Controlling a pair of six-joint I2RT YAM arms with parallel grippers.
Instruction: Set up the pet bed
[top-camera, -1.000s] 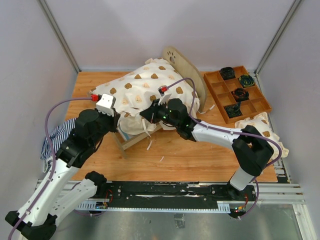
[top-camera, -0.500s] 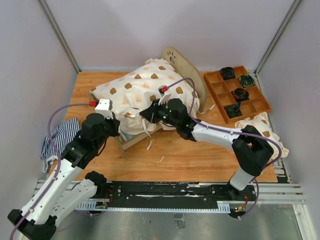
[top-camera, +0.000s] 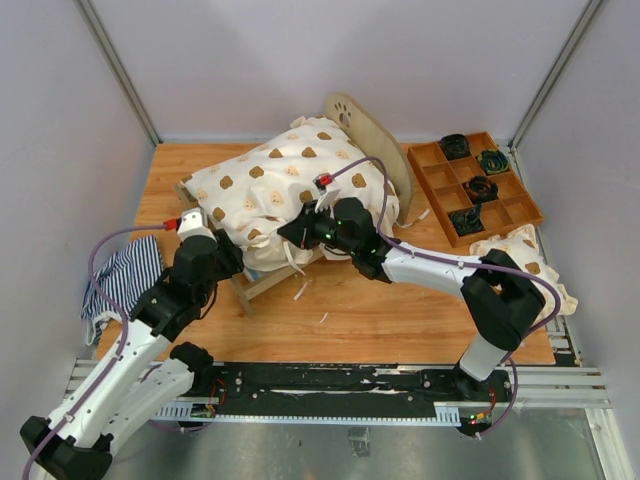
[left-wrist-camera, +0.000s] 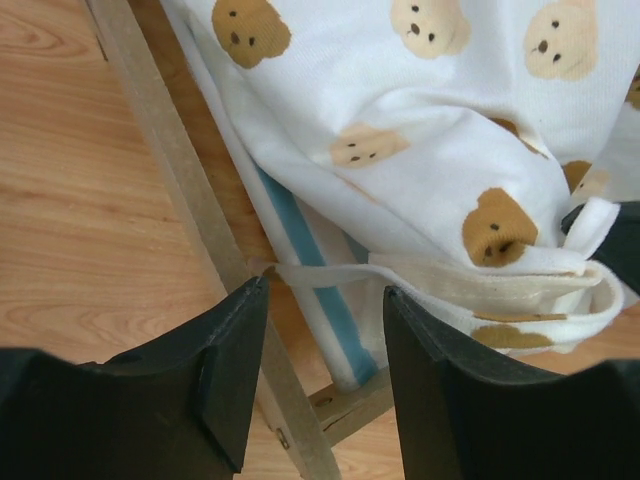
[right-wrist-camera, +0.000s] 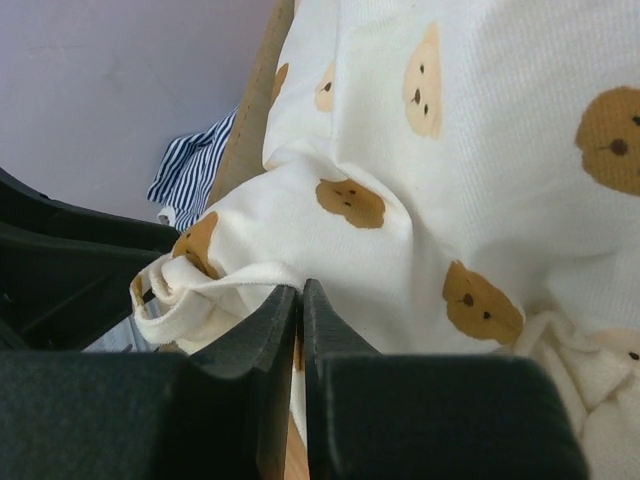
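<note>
The pet bed's plywood headboard (top-camera: 367, 143) with its paw cutout stands at the far middle. A white bear-print cover (top-camera: 280, 175) is draped over the whole bed. In the left wrist view a frame rail (left-wrist-camera: 170, 170) and the blue-and-white mattress edge (left-wrist-camera: 312, 290) show under the cover (left-wrist-camera: 400, 100). My left gripper (top-camera: 205, 222) (left-wrist-camera: 325, 292) is open at the bed's near-left corner with nothing held; a white tie string (left-wrist-camera: 330, 270) lies just beyond its tips. My right gripper (top-camera: 290, 232) (right-wrist-camera: 301, 287) has its jaws almost together on the cover's hem (right-wrist-camera: 225, 280) at the bed's near side.
A brown compartment tray (top-camera: 432, 160) holding dark small parts sits at the far right. A second bear-print cloth (top-camera: 520, 255) lies near the right arm. A navy-striped cloth (top-camera: 120, 280) lies at the left table edge. Loose white ties (top-camera: 300, 290) trail on the wood in front of the bed.
My left gripper has opened and come down toward the cover's near-left corner. The cover's left corner has settled lower over the bed. The right arm has barely moved.
</note>
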